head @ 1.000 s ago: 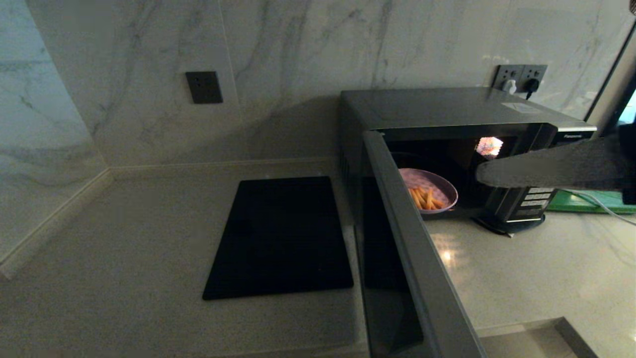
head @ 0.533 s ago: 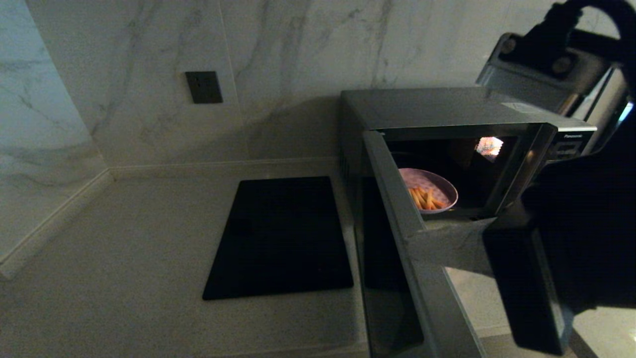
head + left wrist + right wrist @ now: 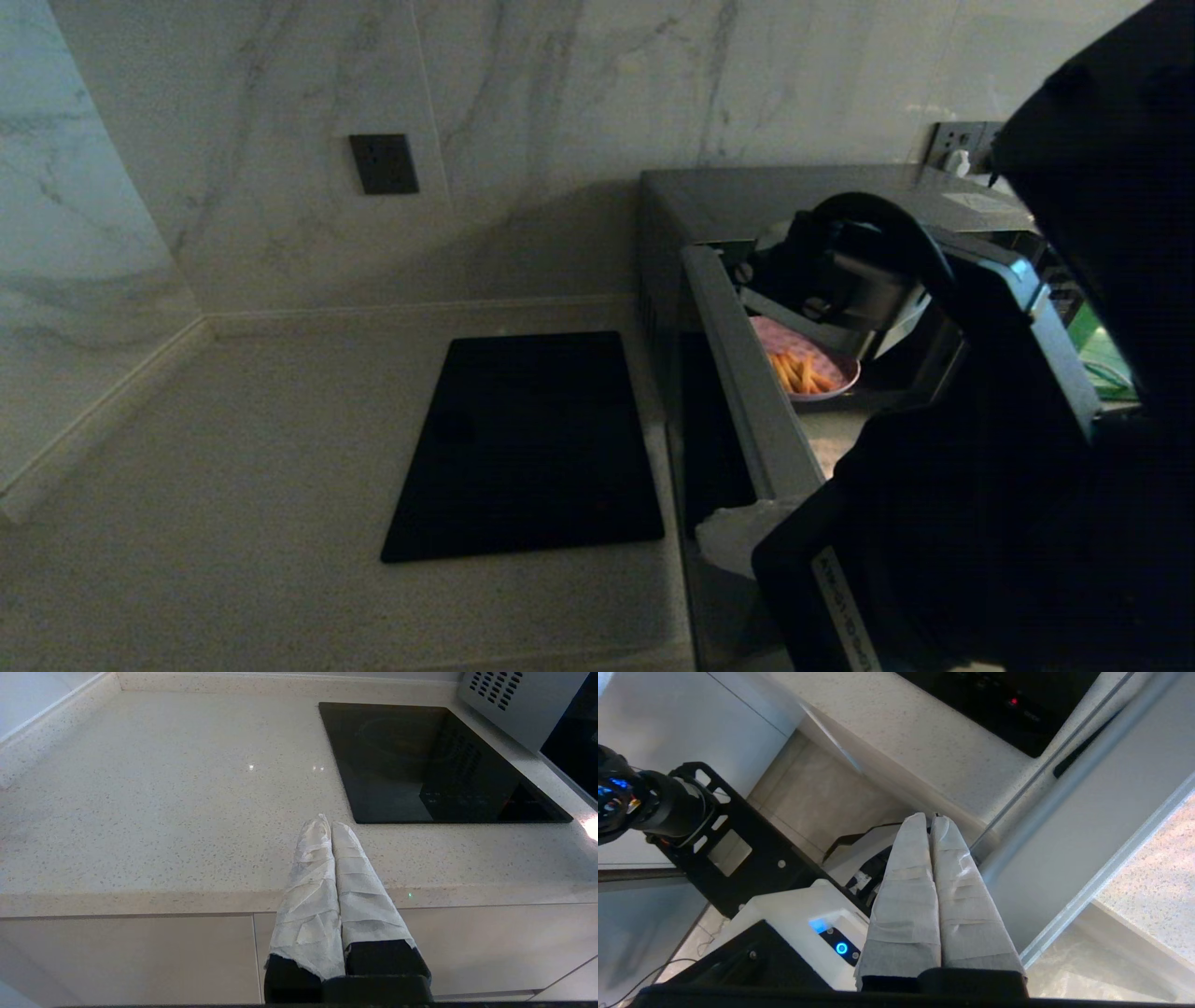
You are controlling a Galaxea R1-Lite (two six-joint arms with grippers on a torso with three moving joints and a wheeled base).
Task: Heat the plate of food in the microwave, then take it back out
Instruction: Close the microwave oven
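The microwave [image 3: 803,201] stands at the back right of the counter with its door [image 3: 747,401] swung wide open toward me. Inside it sits the plate of food [image 3: 814,370], pale lilac with orange sticks, partly hidden behind my right arm. My right gripper [image 3: 724,539] is shut and empty, its white-wrapped fingers lying beside the free end of the door [image 3: 1101,807]; in the right wrist view its tips [image 3: 930,820] point down past the counter's front. My left gripper [image 3: 329,823] is shut and empty, parked low before the counter edge, out of the head view.
A flat black slab [image 3: 527,448] lies on the counter left of the microwave, also seen as the slab [image 3: 434,760]. A green board [image 3: 1102,359] shows behind my arm at the right. Wall sockets [image 3: 957,145] sit behind the microwave. My own base [image 3: 784,914] is below the right gripper.
My right arm has swung from the microwave's panel side across and down to the free end of the open door, staying shut. Door and plate have not moved.
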